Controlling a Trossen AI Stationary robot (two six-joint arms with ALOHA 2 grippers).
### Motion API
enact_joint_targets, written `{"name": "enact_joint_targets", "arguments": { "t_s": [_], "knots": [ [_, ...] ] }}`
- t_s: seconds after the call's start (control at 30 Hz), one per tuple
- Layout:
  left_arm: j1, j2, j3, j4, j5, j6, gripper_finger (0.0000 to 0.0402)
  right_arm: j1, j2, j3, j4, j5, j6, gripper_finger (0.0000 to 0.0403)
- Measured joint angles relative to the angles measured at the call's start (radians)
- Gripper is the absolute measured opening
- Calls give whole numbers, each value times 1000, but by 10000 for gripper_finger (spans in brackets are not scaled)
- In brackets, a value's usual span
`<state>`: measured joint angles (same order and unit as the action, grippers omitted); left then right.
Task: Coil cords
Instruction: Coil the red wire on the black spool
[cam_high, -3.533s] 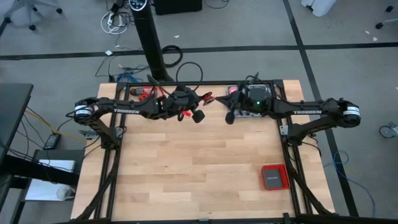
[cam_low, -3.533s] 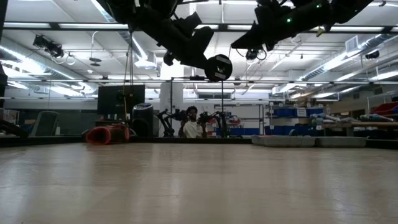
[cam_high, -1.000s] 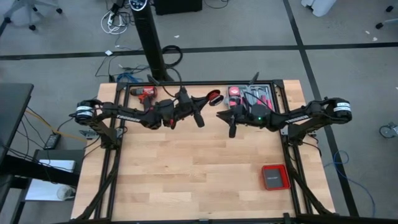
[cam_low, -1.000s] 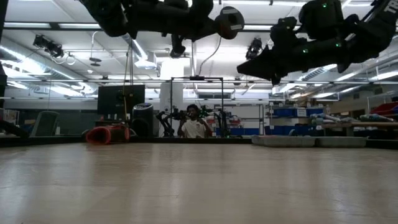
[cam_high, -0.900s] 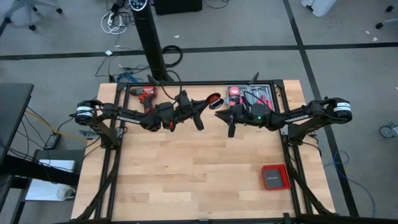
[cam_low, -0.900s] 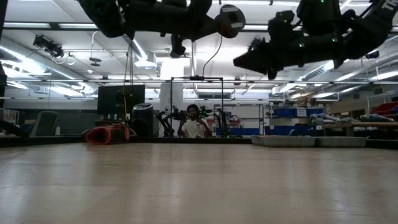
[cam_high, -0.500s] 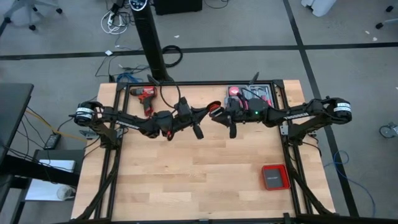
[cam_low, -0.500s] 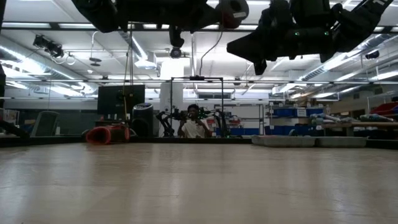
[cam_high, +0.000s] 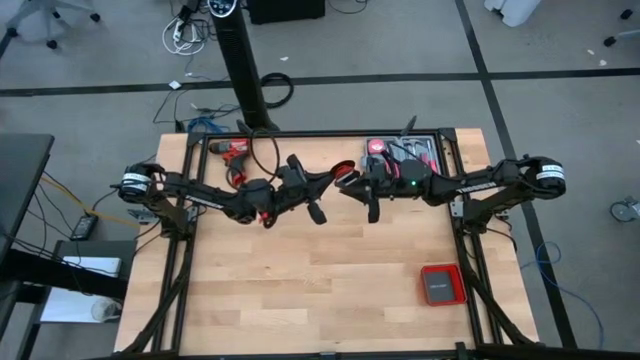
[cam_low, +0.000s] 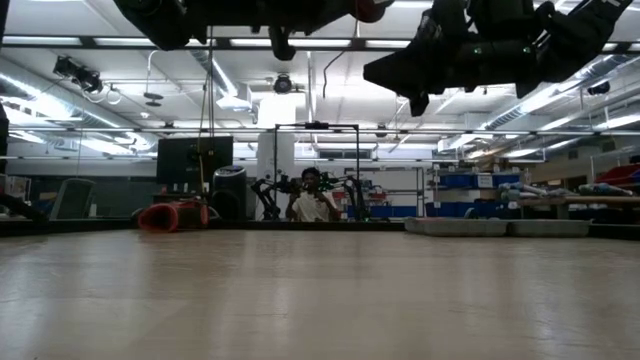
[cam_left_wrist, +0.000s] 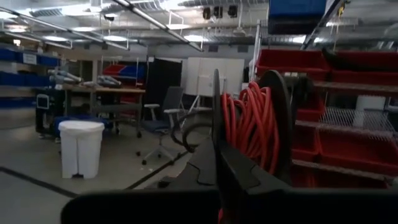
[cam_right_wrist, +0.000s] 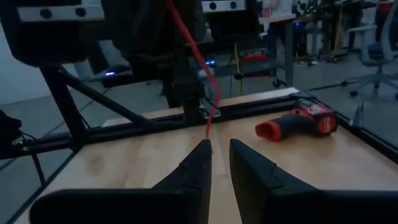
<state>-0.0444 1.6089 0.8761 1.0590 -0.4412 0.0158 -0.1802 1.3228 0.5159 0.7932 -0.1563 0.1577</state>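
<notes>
Both arms raised above worktop (cam_high: 320, 270), tips near each other at rear centre. Left claw (cam_high: 318, 187) clamped tight on red cord (cam_left_wrist: 249, 121), wound on a spool. Right claw (cam_right_wrist: 219, 155) part open; a cord strand hangs just above its tips, contact unclear. Drill (cam_right_wrist: 298, 123) on worktop beyond.

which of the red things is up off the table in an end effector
The red cord coil, wound on a dark spool held by the left end effector. The red drill and the flat red box both lie on the table.
</notes>
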Motion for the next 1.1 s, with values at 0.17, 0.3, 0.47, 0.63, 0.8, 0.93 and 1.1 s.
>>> {"name": "enact_joint_targets", "arguments": {
  "t_s": [0.17,0.3,0.47,0.63,0.8,0.93,1.1],
  "knots": [
    [-2,0,0,34,0,-4,0,43,23,0,29,80,-1,80],
    [-3,0,0,54,0,-22,0,68,100,18,128,89,-1,94],
    [-3,0,0,52,0,-23,0,69,198,83,145,90,-1,100],
    [-3,0,0,51,15,-26,0,71,261,130,149,85,-24,99],
    [-4,0,0,50,31,-27,0,76,293,159,156,84,-48,100],
    [-10,0,0,51,32,-27,0,75,295,159,156,84,-64,98],
    [-10,0,0,50,32,-27,0,75,295,159,156,86,-79,88]
  ]
}}
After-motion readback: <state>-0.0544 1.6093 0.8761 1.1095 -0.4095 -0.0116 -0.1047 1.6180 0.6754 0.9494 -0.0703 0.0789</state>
